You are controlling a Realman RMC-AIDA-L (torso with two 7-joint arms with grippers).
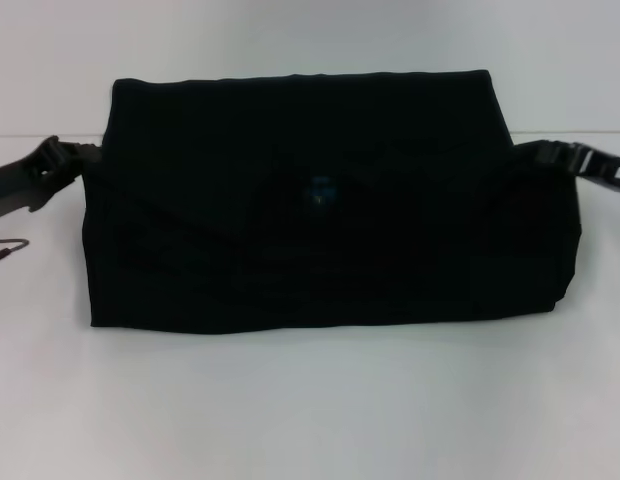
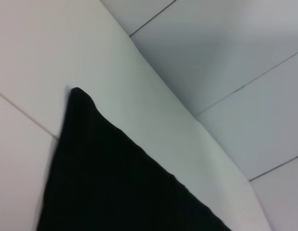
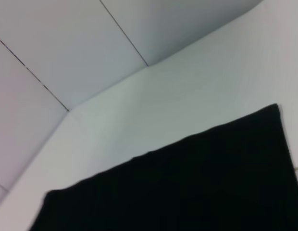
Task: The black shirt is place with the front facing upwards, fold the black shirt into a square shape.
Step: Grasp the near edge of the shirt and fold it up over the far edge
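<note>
So the black shirt (image 1: pixel 330 210) is sitting mid-worktop (image 1: pixel 310 410), folded into a wide rectangle with a flap doubled over the back part. There's a small blue label (image 1: pixel 321 190) showing near the middle. Left claw (image 1: pixel 52 165) is right at the shirt's left edge, right claw (image 1: pixel 580 160) at the right edge, both up by the far corners. Both are pinching cloth. A thin reddish cable (image 1: pixel 8 247) pokes in at the left.
</note>
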